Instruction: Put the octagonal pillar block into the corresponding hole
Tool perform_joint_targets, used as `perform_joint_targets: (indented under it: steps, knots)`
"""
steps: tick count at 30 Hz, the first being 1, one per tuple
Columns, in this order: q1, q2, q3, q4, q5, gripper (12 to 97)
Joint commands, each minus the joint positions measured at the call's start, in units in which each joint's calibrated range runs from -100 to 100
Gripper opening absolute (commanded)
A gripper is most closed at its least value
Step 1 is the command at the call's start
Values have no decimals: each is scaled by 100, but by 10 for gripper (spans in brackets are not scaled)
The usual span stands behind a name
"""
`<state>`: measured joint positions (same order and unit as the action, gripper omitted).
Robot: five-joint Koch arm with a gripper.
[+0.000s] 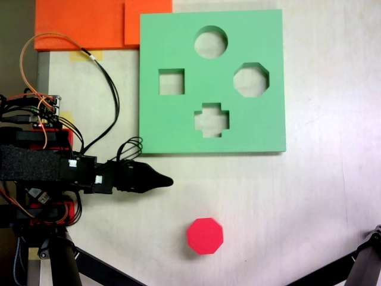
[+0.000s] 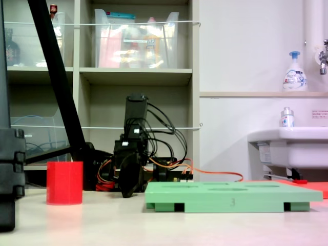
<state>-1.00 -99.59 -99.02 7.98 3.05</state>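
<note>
- I see the gripper (image 1: 168,180) low over the table (image 1: 333,196), its jaws drawn to one dark point — holding nothing.
- The octagonal pillar block (image 1: 205,235) stands upright, apart from the fingertips, untouched.
- The corresponding hole (image 1: 250,79) in the green board (image 1: 178,125) lies well beyond the tip — empty.

Open bench (image 1: 309,196) lies between the gripper (image 1: 169,181) and the red block (image 1: 205,236), with nothing standing between them. The green board (image 1: 178,128) lies close beside the gripper, its octagonal hole (image 1: 250,79) uncovered.
</note>
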Motion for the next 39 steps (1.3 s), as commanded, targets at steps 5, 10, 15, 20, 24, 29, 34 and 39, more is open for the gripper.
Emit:
perform_joint_targets:
  steps: [5, 10, 15, 20, 24, 29, 34, 39]
  knots:
    - [-371, -41, -98, -485, 1973, 503]
    - [-1045, -41, -98, -398, 2877, 466]
    - [-1529, -41, -98, -2026, 3209, 432]
    - [-1568, -41, 1417, -5328, 3531, 432]
    - [-1548, -41, 2953, -7505, 3634, 434]
    - [-1358, -41, 4738, -8833, 3770, 540]
    - [-1035, -41, 6073, -9132, 4088, 674]
    - [-943, 909, 7210, -9122, 4186, 789]
